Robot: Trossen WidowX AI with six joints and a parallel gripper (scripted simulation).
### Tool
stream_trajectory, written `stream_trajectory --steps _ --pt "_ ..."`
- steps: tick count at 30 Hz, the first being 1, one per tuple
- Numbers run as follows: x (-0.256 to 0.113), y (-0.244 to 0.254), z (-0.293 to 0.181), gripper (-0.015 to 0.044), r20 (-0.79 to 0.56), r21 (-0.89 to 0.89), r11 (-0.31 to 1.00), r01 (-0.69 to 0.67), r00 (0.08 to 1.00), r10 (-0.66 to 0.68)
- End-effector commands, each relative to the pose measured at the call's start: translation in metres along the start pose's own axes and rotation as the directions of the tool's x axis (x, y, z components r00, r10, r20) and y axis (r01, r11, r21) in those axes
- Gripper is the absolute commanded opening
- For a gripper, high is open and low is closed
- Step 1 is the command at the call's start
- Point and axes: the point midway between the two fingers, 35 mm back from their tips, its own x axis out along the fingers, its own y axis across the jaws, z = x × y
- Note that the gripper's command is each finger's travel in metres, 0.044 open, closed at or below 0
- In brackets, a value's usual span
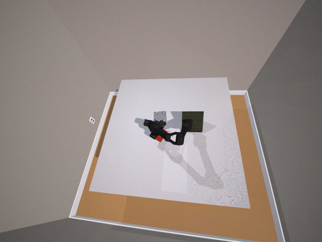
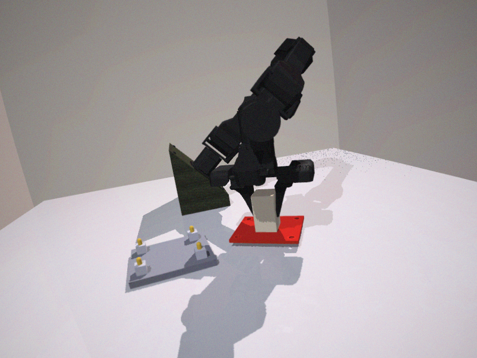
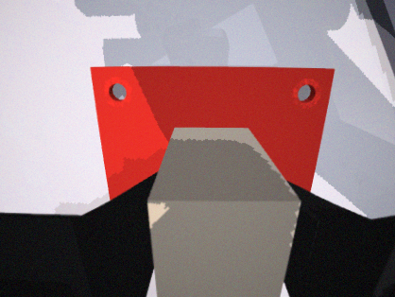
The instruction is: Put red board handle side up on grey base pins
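Gripper (image 1: 158,129) (image 2: 265,214) (image 3: 213,178) shut on handle (image 2: 265,211) (image 3: 224,165), prob. to keep corner holes unobstructed; red board (image 1: 159,138) (image 2: 288,228) (image 3: 213,95) level, approx. just off tabletop (image 1: 129,169) (image 2: 366,269) (image 3: 42,118), beside grey base (image 1: 159,116) (image 2: 169,256) (image 3: 381,16).

Wedge (image 1: 197,121) (image 2: 198,188): one, dark green, beyond my gripper. Outlet (image 1: 92,120): one, white, well apart from my gripper.

The robot arm (image 1: 158,129) (image 2: 260,119) is all black, made of blocky parts and one big round joint (image 2: 260,119). Its tool (image 1: 157,130) (image 2: 266,211) (image 3: 213,178) has two black fingers, which become narrow to the tips.
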Motion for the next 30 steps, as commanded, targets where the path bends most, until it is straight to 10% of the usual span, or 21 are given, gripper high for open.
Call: stream_trajectory --steps 1,30 --pt "-0.011 0.002 0.004 0.0000 0.010 -0.010 1.000 0.002 1.000 -0.002" --pt "-0.068 -0.003 0.007 0.0000 0.010 -0.038 0.999 0.003 1.000 -0.002"
